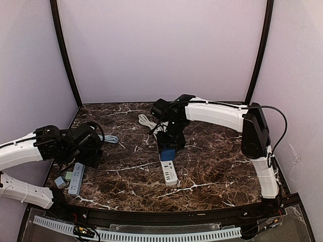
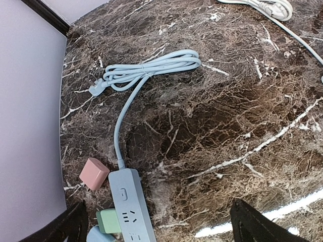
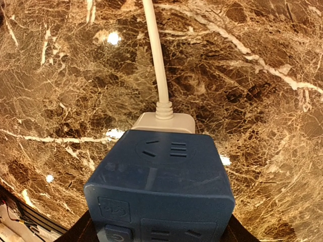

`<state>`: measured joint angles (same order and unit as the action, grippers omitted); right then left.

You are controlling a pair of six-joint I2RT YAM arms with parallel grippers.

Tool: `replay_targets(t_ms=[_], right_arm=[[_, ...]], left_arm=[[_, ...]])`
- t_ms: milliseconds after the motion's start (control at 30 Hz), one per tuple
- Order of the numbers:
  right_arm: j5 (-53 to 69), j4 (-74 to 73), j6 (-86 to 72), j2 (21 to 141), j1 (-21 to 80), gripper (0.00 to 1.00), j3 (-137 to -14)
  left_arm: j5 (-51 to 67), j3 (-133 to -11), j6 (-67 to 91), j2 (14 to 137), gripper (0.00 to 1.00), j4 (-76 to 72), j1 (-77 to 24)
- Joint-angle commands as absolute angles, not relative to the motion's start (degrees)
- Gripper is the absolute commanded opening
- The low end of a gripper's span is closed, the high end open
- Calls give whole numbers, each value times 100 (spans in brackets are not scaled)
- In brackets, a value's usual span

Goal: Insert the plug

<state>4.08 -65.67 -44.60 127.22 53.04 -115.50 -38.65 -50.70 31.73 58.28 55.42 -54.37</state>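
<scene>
Right gripper (image 1: 168,150) clamped on dark blue cube-shaped plug adapter (image 3: 160,186), mid-bench, directly over far end of white power strip (image 1: 169,171); whether it is seated, cannot tell. White cable (image 3: 156,60) leads away from strip's far end. Left gripper (image 2: 159,227) fingers wide apart, holding nothing, above pale blue power strip (image 2: 130,201) at left edge of brown marble bench (image 1: 217,166). Pink cube (image 2: 94,173) and green cube (image 2: 108,221) just left of it.

Your left arm (image 1: 20,151) lies low along the left side of the tabletop (image 1: 217,166), elbow folded, and the left tool (image 2: 162,224) aims forward and down, fingers (image 2: 73,224) spread wide around nothing. Your right arm (image 1: 217,113) rises at the right edge and reaches across to the middle, wrist bent down, the right tool (image 1: 168,146) clamped on a blue cube (image 3: 161,186).
</scene>
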Motion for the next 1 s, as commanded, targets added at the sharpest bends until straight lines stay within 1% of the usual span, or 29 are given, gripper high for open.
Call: replay_targets(t_ms=[0,700,967], right_arm=[[387,-7129,-4381,12846,5353,0,-11508],[-294,-6992,-4691,12851,5569,0,-10979],[-807,-7329,-4756,13393,5720,0,-11183]], left_arm=[[-3902,-5227,3276,5855,99,5787,-5424],[-3894,-5225,3288,5818,99,5809,-5423],[-3894,-5221,3287,5827,99,5797,-5426]])
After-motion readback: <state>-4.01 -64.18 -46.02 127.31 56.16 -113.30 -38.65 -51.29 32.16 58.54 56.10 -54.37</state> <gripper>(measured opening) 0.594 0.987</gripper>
